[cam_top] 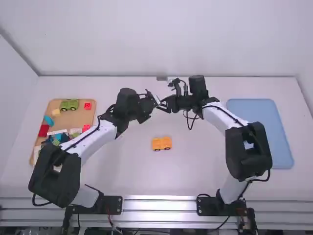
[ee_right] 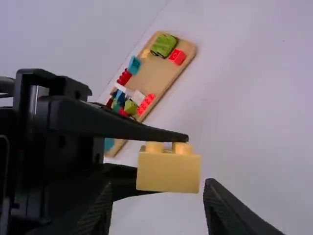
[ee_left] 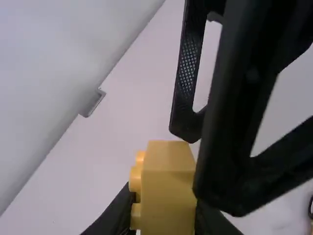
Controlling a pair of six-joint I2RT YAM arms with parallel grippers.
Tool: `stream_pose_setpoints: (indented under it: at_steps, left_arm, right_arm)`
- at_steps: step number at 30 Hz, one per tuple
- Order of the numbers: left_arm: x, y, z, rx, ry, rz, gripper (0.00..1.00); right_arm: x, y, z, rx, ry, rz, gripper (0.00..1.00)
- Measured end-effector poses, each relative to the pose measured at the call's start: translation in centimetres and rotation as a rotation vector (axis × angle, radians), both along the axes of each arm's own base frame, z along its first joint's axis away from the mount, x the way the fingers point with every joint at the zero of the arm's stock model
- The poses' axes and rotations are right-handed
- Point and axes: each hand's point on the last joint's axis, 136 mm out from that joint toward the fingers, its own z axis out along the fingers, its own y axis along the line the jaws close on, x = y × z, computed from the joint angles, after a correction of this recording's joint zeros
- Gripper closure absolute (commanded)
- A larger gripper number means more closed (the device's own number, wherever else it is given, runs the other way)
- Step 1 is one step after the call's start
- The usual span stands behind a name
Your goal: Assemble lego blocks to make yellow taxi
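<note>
My left gripper (cam_top: 152, 99) and right gripper (cam_top: 165, 104) meet above the table's far middle. In the left wrist view, a pale yellow block (ee_left: 167, 196) with studs on one side is clamped by my left gripper (ee_left: 164, 218). The right gripper's dark fingers stand close beside it there. The same block (ee_right: 168, 171) lies ahead of my right gripper (ee_right: 157, 205), whose fingers are spread apart in the right wrist view. An orange-yellow wheeled piece (cam_top: 162, 143) rests on the table, nearer the arm bases.
At the left, a wooden tray (cam_top: 73, 119) holds a green wheeled piece (cam_top: 69, 104), red bricks and several other loose blocks. A blue tray (cam_top: 259, 129) lies at the right, beyond the right arm's elbow.
</note>
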Motion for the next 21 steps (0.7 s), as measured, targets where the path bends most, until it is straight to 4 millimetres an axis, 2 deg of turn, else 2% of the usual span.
stream_pose_setpoints:
  at_steps: [3,8,11,21]
  left_arm:
    - [-0.2,-0.3,0.0,-0.009,0.007,-0.017,0.98]
    - [-0.6,-1.0,0.1,-0.021,0.006,-0.044,0.98]
    - [-0.6,-1.0,0.1,-0.021,0.009,-0.044,0.98]
    - [-0.7,-1.1,0.1,-0.022,0.008,-0.049,0.98]
  right_arm:
    - [0.1,0.1,-0.1,-0.009,-0.003,-0.006,0.44]
    - [0.1,0.2,-0.3,-0.018,-0.006,-0.011,0.49]
    - [-0.1,0.5,-0.2,-0.017,-0.008,-0.005,0.53]
    - [-0.1,0.6,-0.2,-0.017,-0.005,-0.004,0.58]
